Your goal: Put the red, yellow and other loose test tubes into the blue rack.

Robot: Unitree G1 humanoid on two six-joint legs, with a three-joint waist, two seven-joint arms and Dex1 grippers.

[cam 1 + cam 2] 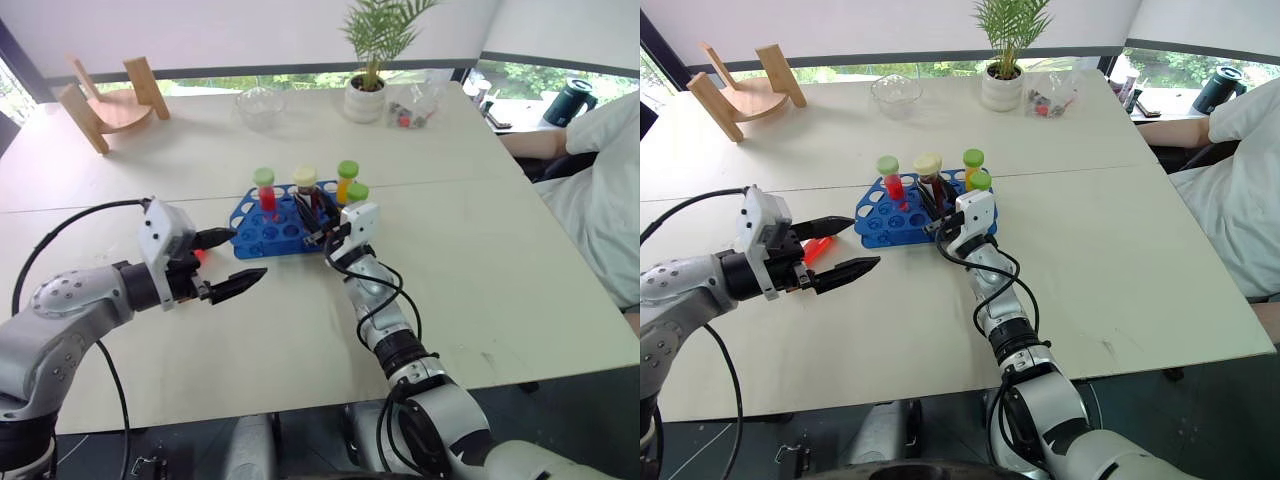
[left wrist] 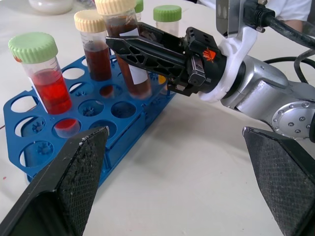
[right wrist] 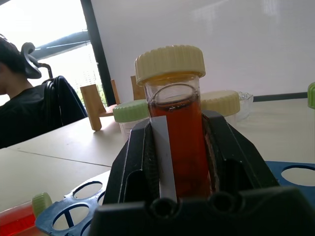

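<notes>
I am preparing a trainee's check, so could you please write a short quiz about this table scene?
1. True or false: the left tool is shut.
2. The loose tube lying on the table beside the rack holds liquid that is: A red, B blue, C clear.
3. Which tool is at the rack, with a brown tube between its fingers?
Key: 1 false, it is wide open. 2 A. 3 The right tool.

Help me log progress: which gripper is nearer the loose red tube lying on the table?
Left. The left gripper hovers open right beside the red tube at the blue rack's end; the right gripper is over the rack, around a brown tube.
</notes>
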